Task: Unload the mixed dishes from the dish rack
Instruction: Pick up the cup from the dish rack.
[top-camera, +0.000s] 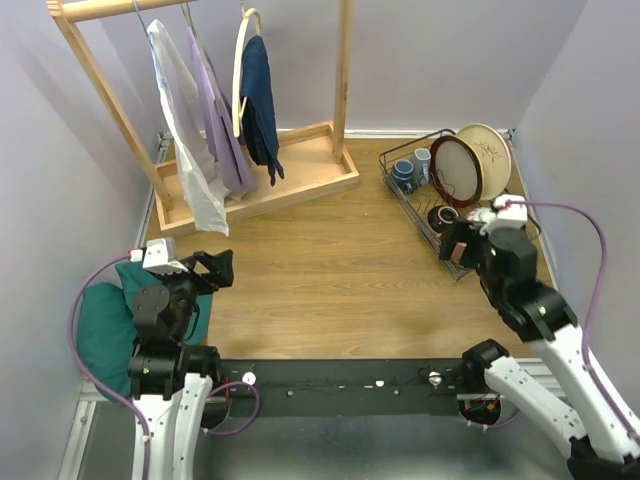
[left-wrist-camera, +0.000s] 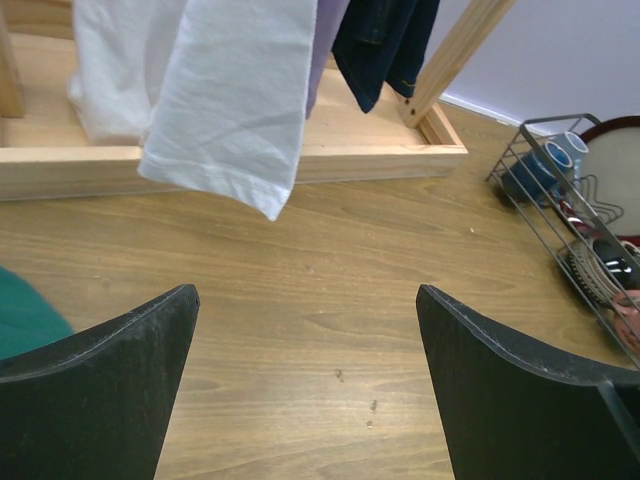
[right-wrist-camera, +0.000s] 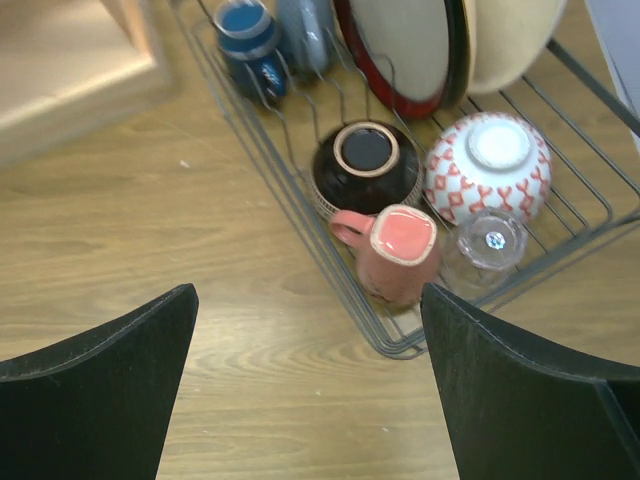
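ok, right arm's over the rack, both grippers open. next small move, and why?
Probably lower the right gripper onto the pink mug. It sits in the near corner of the dish rack, closest to the open jaws and clear of the plates, and nothing is unloaded yet. The left gripper is far from the rack.

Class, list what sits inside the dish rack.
Rack holds red-rimmed plate, cream plate, dark bowl, patterned bowl, pink mug, glass, blue mug, grey mug. Anything behind the plates is covered.
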